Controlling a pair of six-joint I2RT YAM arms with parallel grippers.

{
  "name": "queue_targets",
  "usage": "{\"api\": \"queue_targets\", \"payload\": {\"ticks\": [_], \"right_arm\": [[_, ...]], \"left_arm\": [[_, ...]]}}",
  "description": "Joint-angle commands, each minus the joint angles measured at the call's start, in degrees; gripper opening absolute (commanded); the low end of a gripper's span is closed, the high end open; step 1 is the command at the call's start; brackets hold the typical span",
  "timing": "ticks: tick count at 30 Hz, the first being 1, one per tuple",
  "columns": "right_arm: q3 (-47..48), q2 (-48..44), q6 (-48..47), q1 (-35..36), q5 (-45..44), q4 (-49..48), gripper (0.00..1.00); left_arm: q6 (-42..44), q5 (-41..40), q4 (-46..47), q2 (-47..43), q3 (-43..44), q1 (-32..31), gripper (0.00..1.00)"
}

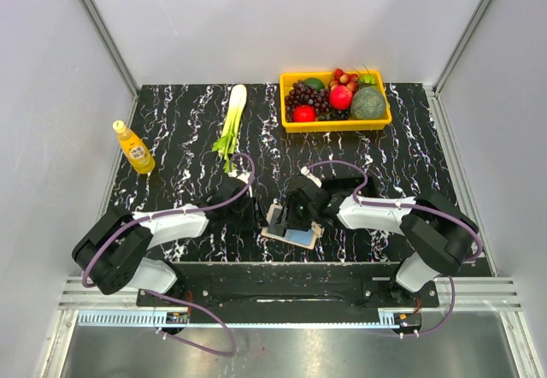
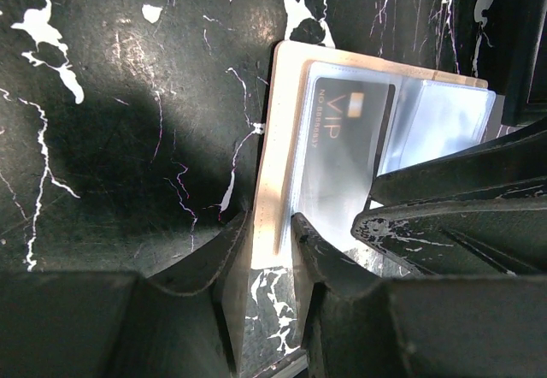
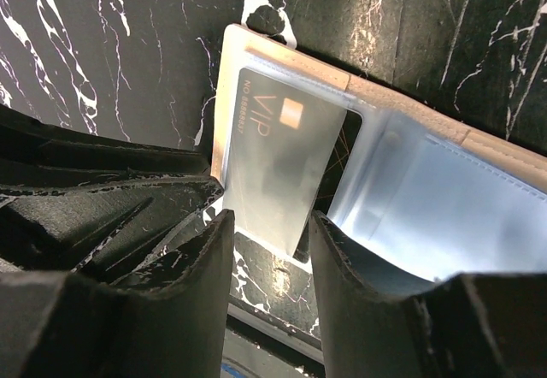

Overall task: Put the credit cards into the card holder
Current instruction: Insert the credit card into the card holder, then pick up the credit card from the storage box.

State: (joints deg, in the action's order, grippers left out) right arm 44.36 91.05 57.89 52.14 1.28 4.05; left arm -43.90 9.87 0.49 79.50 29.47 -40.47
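Observation:
The beige card holder (image 1: 295,234) lies open near the table's front edge, its clear sleeves facing up. A dark credit card (image 2: 346,138) marked VIP sits in the left sleeve, and the light blue sleeve (image 2: 444,121) beside it shows no card. My left gripper (image 2: 267,233) is narrowly shut on the holder's beige left edge (image 2: 273,138). My right gripper (image 3: 269,224) is partly open over the near end of the credit card (image 3: 273,151), whose far part lies inside the holder (image 3: 282,57). In the top view the left gripper (image 1: 261,214) and right gripper (image 1: 301,214) meet over the holder.
A yellow tray (image 1: 338,126) of fruit stands at the back right. A green-and-white leek (image 1: 231,117) lies at the back middle and a yellow bottle (image 1: 134,148) stands at the left. The table's front edge runs just below the holder.

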Motion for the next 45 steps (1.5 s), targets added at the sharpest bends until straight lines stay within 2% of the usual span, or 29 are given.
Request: {"api": "queue_targets", "payload": {"ticks": [1, 6, 16, 21, 25, 29, 33, 45], "right_arm": [[0.20, 0.10, 0.47, 0.24, 0.92, -1.42, 0.46], [0.46, -5.16, -1.98, 0.33, -3.73, 0.86, 0.48], [0.91, -17.21, -4.71, -0.98, -15.86, 15.27, 0.52], [0.72, -24.85, -7.69, -7.04, -17.80, 21.67, 0.52], [4.15, -28.73, -14.10, -12.31, -20.88, 28.45, 0.55], [5.30, -26.98, -20.69, -19.95, -15.63, 31.36, 0.56], [5.39, -21.80, -24.40, -24.18, -11.66, 31.89, 0.56], [7.85, -8.61, -28.53, -28.50, -5.94, 27.23, 0.55]], "left_arm": [[-0.57, 0.50, 1.27, 0.21, -0.38, -0.14, 0.29], [-0.49, -2.48, -1.80, -2.42, -0.64, -0.14, 0.29], [1.80, -6.17, -6.38, -9.54, 1.20, -0.14, 0.32], [4.17, -6.70, -8.58, -13.32, 3.39, -0.14, 0.35], [4.96, -7.67, -9.46, -16.13, 4.01, -0.05, 0.45], [5.75, -7.23, -9.54, -17.89, 4.45, -0.05, 0.50], [6.63, -6.44, -9.81, -18.68, 4.89, -0.05, 0.52], [8.13, -6.18, -9.63, -17.37, 5.15, -0.05, 0.55]]}}
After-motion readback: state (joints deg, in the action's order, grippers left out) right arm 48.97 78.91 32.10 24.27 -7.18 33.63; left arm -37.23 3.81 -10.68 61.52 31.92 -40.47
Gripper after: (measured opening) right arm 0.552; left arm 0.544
